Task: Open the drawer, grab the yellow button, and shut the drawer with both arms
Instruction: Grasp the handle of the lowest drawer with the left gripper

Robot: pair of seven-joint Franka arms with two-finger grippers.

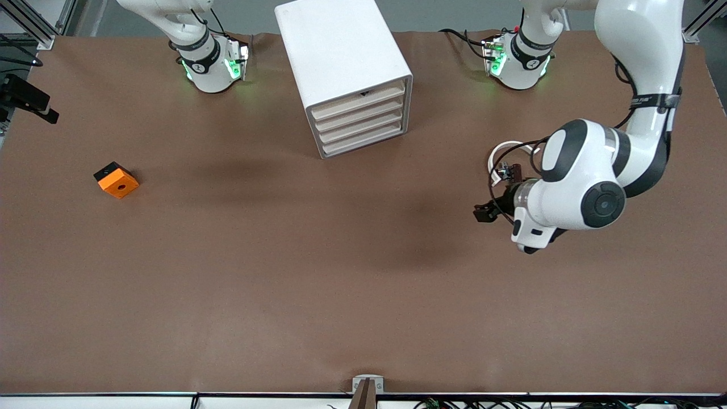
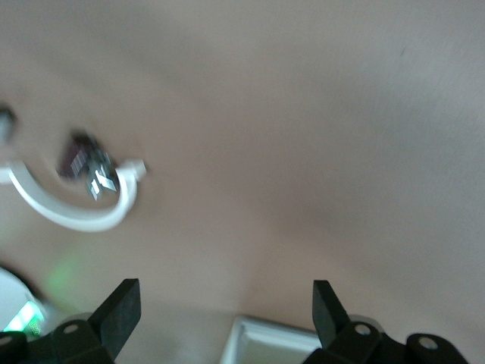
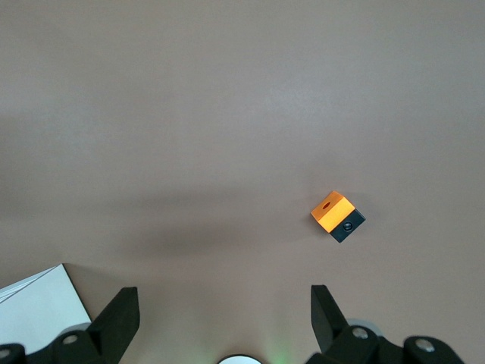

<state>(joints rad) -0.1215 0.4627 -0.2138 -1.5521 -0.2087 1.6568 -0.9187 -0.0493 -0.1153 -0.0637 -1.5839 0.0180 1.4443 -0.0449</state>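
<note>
The white cabinet (image 1: pixel 346 68) stands at the table's back middle, its front turned toward the left arm's end. Its top drawer (image 1: pixel 359 102), under a small dark notch, is shut, like the three lower ones. The button is hidden. My left gripper (image 1: pixel 484 213) hangs over bare table toward the left arm's end, apart from the cabinet. In the left wrist view the gripper (image 2: pixel 226 296) is open and empty, with a cabinet corner (image 2: pixel 265 345) between its fingers. My right gripper (image 3: pixel 223 303) is open and empty, high over the table by its own base; the front view shows it at the left edge.
An orange square block on a black base (image 1: pixel 116 180) lies toward the right arm's end; it also shows in the right wrist view (image 3: pixel 337 215). A cabinet corner (image 3: pixel 38 311) shows there too. The black device (image 1: pixel 25 96) at that end is my right gripper, high above the table.
</note>
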